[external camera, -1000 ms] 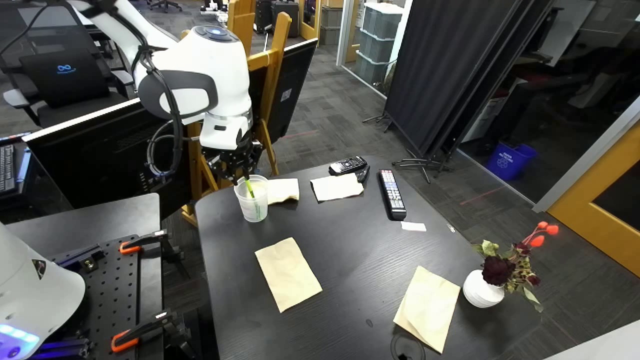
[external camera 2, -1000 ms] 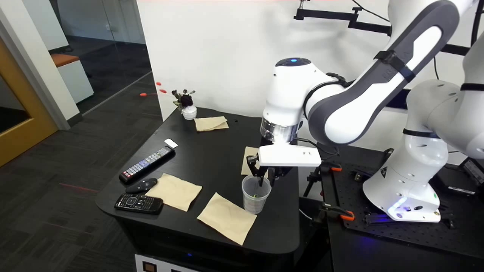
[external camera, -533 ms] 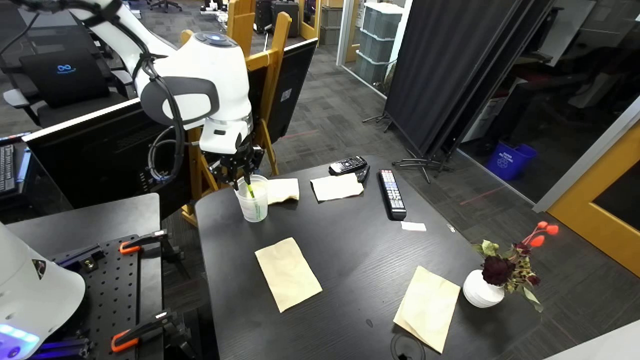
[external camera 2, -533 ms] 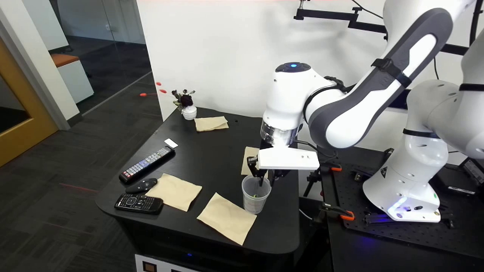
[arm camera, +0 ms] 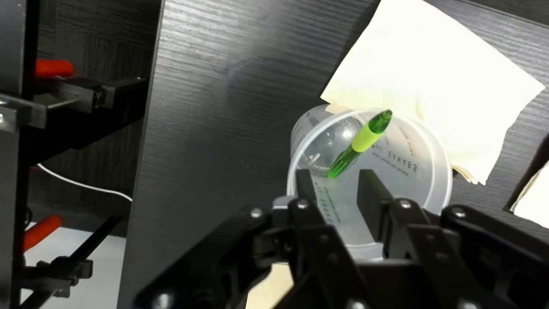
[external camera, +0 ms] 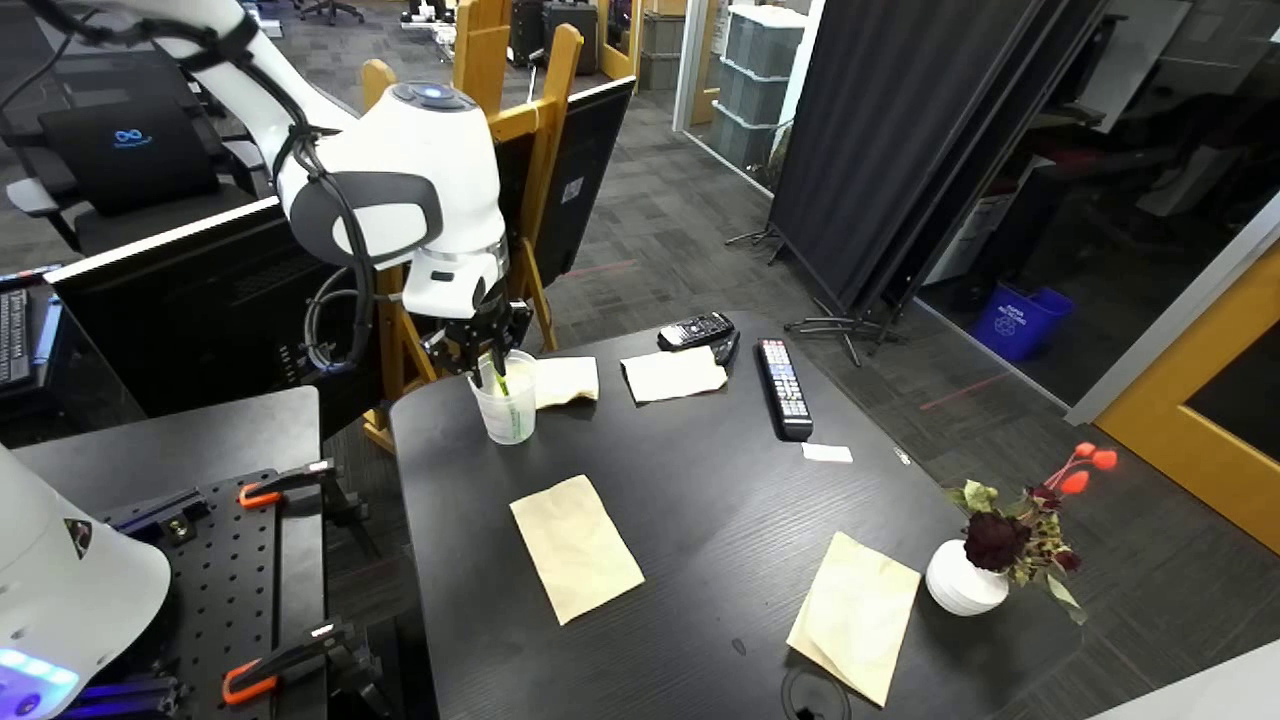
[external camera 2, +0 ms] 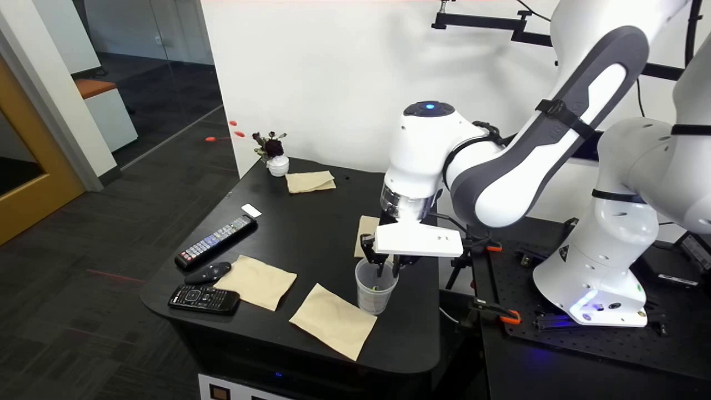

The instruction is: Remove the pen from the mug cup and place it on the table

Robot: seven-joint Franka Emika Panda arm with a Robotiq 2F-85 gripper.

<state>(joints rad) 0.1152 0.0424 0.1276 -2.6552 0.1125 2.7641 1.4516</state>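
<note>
We look over a black table [external camera: 690,500]. Above its corner hangs the white Panda arm [external camera 2: 422,150]. Its gripper [arm camera: 339,184] is partly spread, and between the fingers we see into the translucent plastic cup [external camera: 509,420], standing upright. Inside leans the green pen [arm camera: 364,139], apart from both fingers in our wrist view.

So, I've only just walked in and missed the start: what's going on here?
A robot arm seems to be going after the green pen that leans in a translucent plastic cup on the dark table. Its gripper is at the cup's mouth, jaws apart, with nothing gripped. The pen is not out of the cup yet.
</note>
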